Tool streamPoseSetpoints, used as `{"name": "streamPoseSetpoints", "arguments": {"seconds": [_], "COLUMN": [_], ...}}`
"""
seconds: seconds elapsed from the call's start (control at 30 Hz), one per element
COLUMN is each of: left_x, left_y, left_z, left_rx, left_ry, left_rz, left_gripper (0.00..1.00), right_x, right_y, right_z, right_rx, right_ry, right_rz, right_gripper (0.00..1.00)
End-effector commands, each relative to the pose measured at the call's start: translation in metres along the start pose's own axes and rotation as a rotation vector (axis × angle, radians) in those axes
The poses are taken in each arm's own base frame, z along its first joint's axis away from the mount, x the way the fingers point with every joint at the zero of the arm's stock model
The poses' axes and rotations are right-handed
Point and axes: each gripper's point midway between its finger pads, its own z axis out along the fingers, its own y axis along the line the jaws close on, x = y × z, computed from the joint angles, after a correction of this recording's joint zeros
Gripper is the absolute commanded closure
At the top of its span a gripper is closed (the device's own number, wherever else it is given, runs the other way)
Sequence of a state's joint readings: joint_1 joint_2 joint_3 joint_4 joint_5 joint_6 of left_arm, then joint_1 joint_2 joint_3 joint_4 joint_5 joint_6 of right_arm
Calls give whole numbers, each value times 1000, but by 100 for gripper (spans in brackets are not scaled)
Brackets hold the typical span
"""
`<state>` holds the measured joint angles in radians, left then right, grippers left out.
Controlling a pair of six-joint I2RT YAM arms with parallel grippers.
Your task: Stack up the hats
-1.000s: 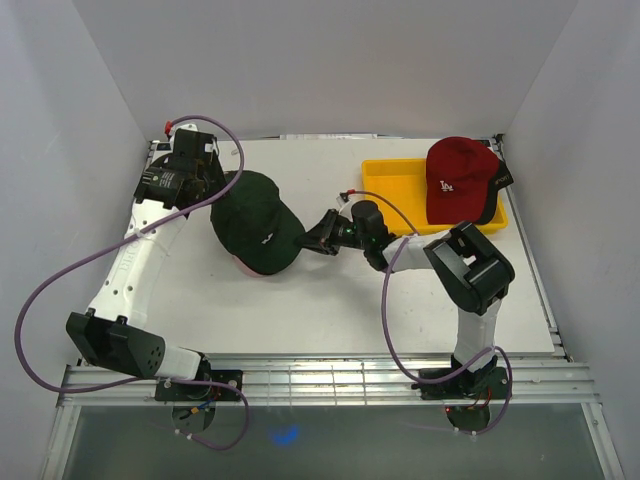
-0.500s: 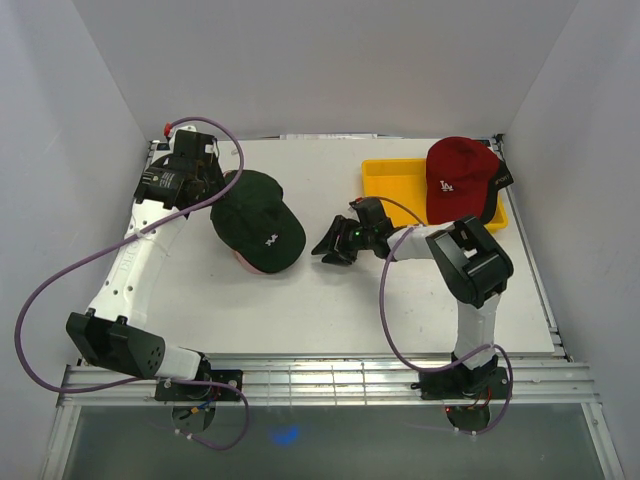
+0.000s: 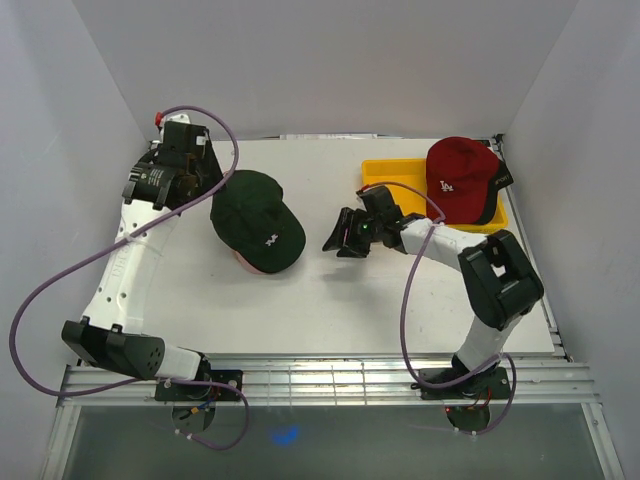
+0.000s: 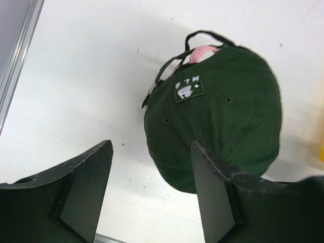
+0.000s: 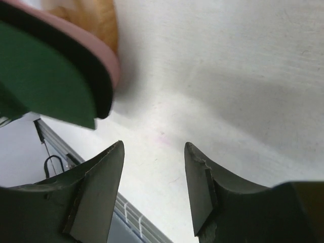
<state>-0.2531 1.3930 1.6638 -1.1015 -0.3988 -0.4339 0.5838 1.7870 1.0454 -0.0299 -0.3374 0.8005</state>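
Hats lie in two piles: green hat [image 3: 258,222] over pink hat [image 4: 203,50], just left of the released, empty right fingers [image 3: 338,240]; red hat [image 3: 458,178], in the yellow tray [image 3: 385,180], right of them, nearer this arm. Left fingers [image 3: 205,183] also released.

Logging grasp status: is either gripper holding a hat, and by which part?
Nothing is held: the left gripper and right gripper both stand open, clear of the green cap.
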Motion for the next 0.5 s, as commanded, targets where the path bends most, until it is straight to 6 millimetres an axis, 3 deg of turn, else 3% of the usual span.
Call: {"name": "streamPoseSetpoints", "arguments": {"seconds": [0.0, 0.13, 0.17, 0.23, 0.27, 0.33, 0.37, 0.43, 0.47], "left_x": [-23, -36, -38, -42, -41, -39, -34, -31, -29], "left_y": [-5, -17, -18, -24, -27, -40, -43, -51, -52], "left_z": [-23, -34, -35, -39, -40, -46, -44, -46, -46], "left_rx": [57, 126, 132, 166, 185, 260, 278, 315, 324], "left_ry": [-67, -90, -96, -104, -100, -93, -79, -79, -75], "left_rz": [-4, -14, -15, -21, -37, -56, -61, -78, -81], "left_gripper": [26, 26, 26, 26, 26, 26, 26, 26, 26], "right_x": [-32, -74, -91, -116, -135, -148, -159, -163, -166], "right_y": [34, 43, 35, 25, 5, -21, -46, -69, -96], "right_z": [-46, -104, -127, -156, -180, -202, -221, -236, -249], "right_rx": [-29, 5, 23, 50, 93, 157, 189, 211, 244], "right_ry": [-116, -269, -321, -389, -450, -490, -536, -565, -593], "right_rz": [-97, -129, -115, -96, -73, -25, 28, 78, 139], "right_gripper": [43, 41, 40, 39, 39, 37, 37, 36, 36]}}
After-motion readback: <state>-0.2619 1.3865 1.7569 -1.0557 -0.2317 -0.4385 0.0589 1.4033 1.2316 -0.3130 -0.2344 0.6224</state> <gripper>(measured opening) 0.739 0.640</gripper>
